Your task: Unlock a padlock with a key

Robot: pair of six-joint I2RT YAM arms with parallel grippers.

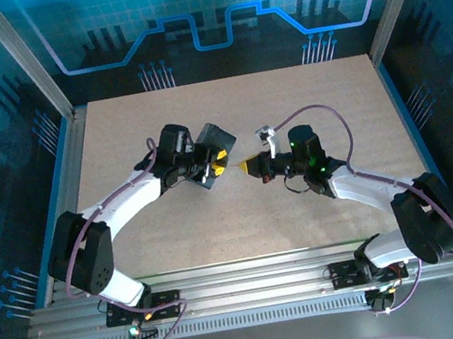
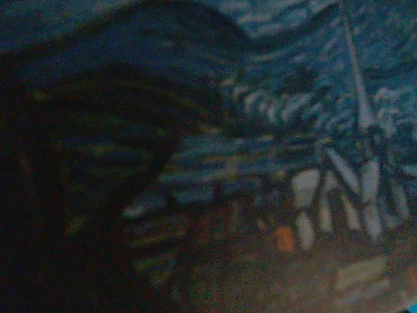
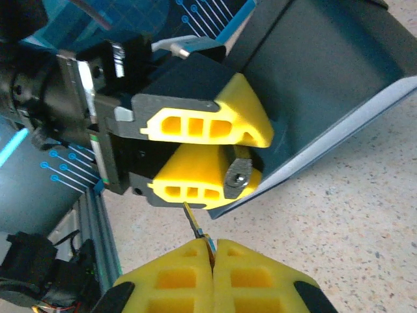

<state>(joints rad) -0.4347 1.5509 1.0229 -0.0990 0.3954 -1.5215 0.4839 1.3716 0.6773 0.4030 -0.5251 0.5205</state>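
Note:
The padlock (image 3: 238, 177) is a small dark-grey block whose keyhole end faces me in the right wrist view. My left gripper (image 3: 260, 156) (image 1: 222, 163) is shut on it between yellow fingers. Right behind it hangs the dark-blue painted tin (image 3: 313, 78) (image 1: 214, 137), held tilted above the table; its swirly painting (image 2: 293, 130) is a close blur in the left wrist view. My right gripper (image 3: 213, 244) (image 1: 248, 166) is shut on the key (image 3: 194, 220). The thin blade points up at the left gripper's lower finger, its tip left of the keyhole and outside it.
Both grippers meet tip to tip above the middle of the speckled table (image 1: 284, 99). Aluminium rails (image 1: 63, 179) and upright posts frame the table's sides. A rail (image 3: 91, 215) runs along the table's edge in the right wrist view.

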